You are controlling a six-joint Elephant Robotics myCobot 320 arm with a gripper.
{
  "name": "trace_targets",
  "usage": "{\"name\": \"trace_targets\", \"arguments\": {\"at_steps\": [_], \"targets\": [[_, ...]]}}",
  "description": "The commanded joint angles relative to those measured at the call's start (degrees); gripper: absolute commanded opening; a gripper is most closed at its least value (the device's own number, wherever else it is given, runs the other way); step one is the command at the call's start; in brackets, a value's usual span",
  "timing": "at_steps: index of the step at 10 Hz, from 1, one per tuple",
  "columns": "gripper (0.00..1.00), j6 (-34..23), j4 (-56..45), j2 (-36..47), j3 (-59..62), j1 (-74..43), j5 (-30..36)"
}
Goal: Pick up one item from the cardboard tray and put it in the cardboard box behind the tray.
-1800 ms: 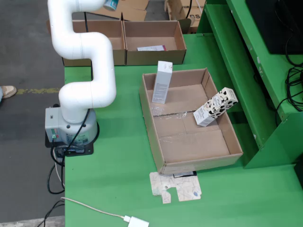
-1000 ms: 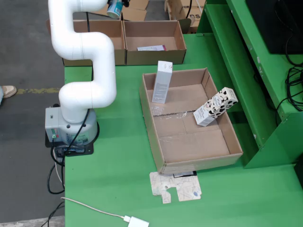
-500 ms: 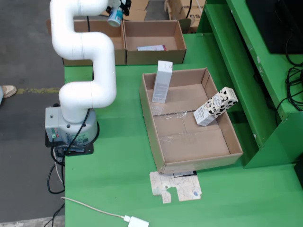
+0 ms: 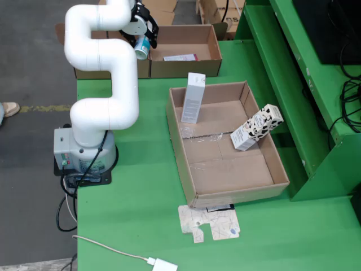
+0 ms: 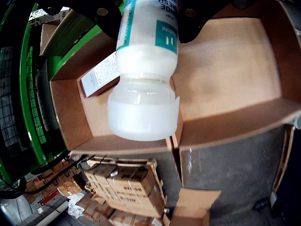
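On the green table (image 4: 135, 226) in the fixed view, the white arm (image 4: 104, 84) rises from its base at the left and bends toward the far edge. To its right lies the tray (image 4: 237, 175), the largest cardboard piece. A white carton (image 4: 193, 98) stands upright in the tray's far left corner, and a cow-patterned carton (image 4: 256, 128) leans tilted against its right wall.

Beyond the tray, at the table's far edge, two boxes sit side by side: the right box (image 4: 183, 42) holds a flat packet (image 4: 180, 57), and the left box (image 4: 115, 34) is partly hidden by the arm. A flattened piece of card (image 4: 208, 223) lies on the table just near of the tray.

The gripper (image 4: 143, 35) hangs over the wall shared by the two boxes, clenched on a bottle (image 4: 142, 47). In the wrist view the bottle (image 5: 146, 70) is white with a teal label, its cap end pointing down. It hangs above that dividing wall (image 5: 176, 132), apart from the cardboard. The black fingers (image 5: 200, 21) press its upper body from both sides, only as wide apart as the bottle.
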Motion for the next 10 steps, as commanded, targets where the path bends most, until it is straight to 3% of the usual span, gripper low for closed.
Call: {"name": "trace_targets", "arguments": {"at_steps": [1, 6, 10], "targets": [[0.0, -0.6, -0.4, -3.3, -5.3, -1.3, -0.2], [0.0, -0.8, -4.0, -11.3, 3.9, -3.0, 0.1], [0.0, 0.0, -1.8, -10.4, 0.6, -3.0, 0.3]]}}
